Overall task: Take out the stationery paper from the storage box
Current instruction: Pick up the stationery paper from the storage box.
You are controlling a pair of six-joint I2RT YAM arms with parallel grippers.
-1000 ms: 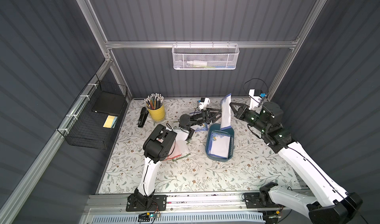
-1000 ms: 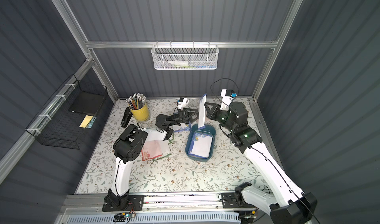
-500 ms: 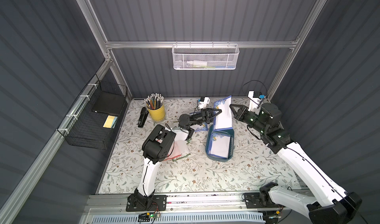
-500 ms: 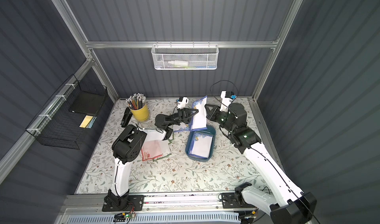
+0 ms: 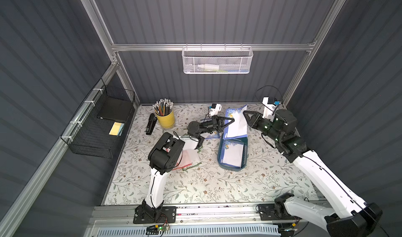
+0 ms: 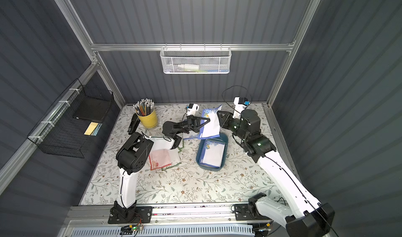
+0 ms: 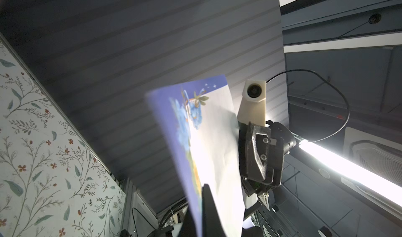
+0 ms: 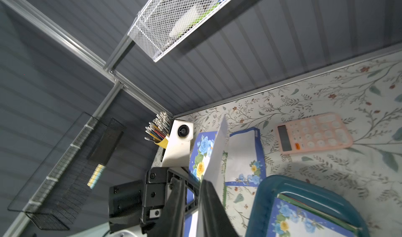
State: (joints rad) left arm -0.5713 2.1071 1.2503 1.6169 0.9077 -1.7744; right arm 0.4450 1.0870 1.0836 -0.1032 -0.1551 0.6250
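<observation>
White, leaf-printed tabletop (image 5: 195,188) spreads under both arms. On it sits the teal storage box (image 5: 228,168), with blue-floral sheets (image 5: 232,157) lying inside. Above the box's far end, one sheet of stationery paper (image 5: 238,124) is held tilted in the air, clear of the box. The left gripper (image 5: 232,121) is clamped on its flowered edge. The right gripper (image 5: 245,114) has its jaws slightly parted around the opposite edge.

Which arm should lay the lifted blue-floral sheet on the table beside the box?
Left. The left gripper is shut on the sheet while the right gripper has its jaws apart, and the sheets already out lie on the left arm's side of the storage box.
</observation>
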